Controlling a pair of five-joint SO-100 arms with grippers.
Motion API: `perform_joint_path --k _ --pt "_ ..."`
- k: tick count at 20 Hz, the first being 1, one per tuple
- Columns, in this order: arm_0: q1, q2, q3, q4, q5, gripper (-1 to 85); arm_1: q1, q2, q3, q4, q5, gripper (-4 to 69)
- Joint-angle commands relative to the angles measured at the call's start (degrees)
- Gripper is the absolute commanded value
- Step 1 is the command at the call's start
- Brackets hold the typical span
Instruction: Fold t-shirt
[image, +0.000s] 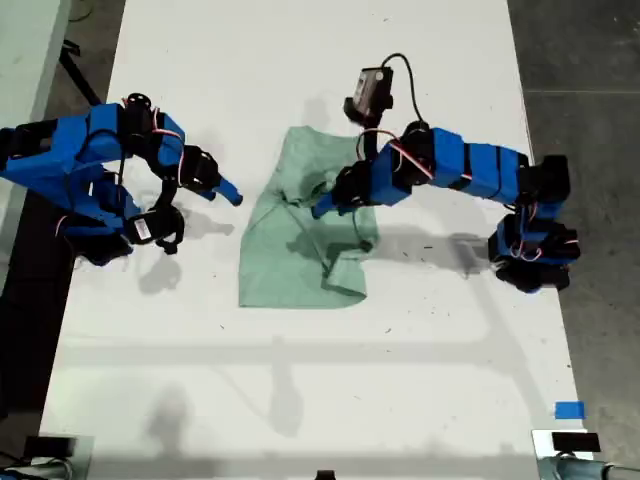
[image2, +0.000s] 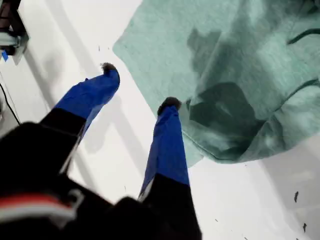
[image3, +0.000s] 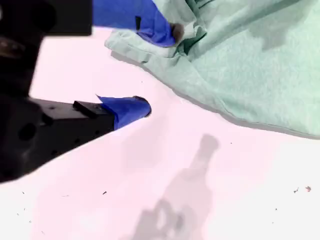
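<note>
White table (image: 300, 60), long, running from the near to the far edge of the exterior view. Surface matte, with a few small dark specks. Pale mint-green t-shirt (image: 300, 250) lies on it about mid-table, partly folded and rumpled, its far part bunched. Small strip of blue tape (image: 569, 410) stuck at the exterior view's near right. Dark floor (image: 590, 60) shows on both sides of the table.

No readable text, brand names, numbers or signs appear in any of the three views. Nothing printed or written can be made out.
</note>
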Motion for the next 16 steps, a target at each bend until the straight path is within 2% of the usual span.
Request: perform_joint_path --k 1,3,6,11,16 --pt "-0.2 0.2 -1.8 0.2 0.4 23.9 1.7 6.6 -4.1 2.8 -1.1 20.2" --pt "1.1 0.3 -1.8 0.4 -0.5 23.8 2.7 7.0 -3.6 4.7 -1.1 19.6" --pt "9.1 -0.6 -0.6 -1.4 -7.7 24.2 3.8 7.2 -2.7 6.7 -1.1 18.9" --pt "22.5 -10.5 0.1 -12.6 -20.3 25.2 5.6 7.7 -2.5 8.5 -2.3 18.1" --pt "25.0 -18.0 3.3 -21.0 -27.3 25.3 6.3 9.6 -0.6 9.1 -2.8 17.4"
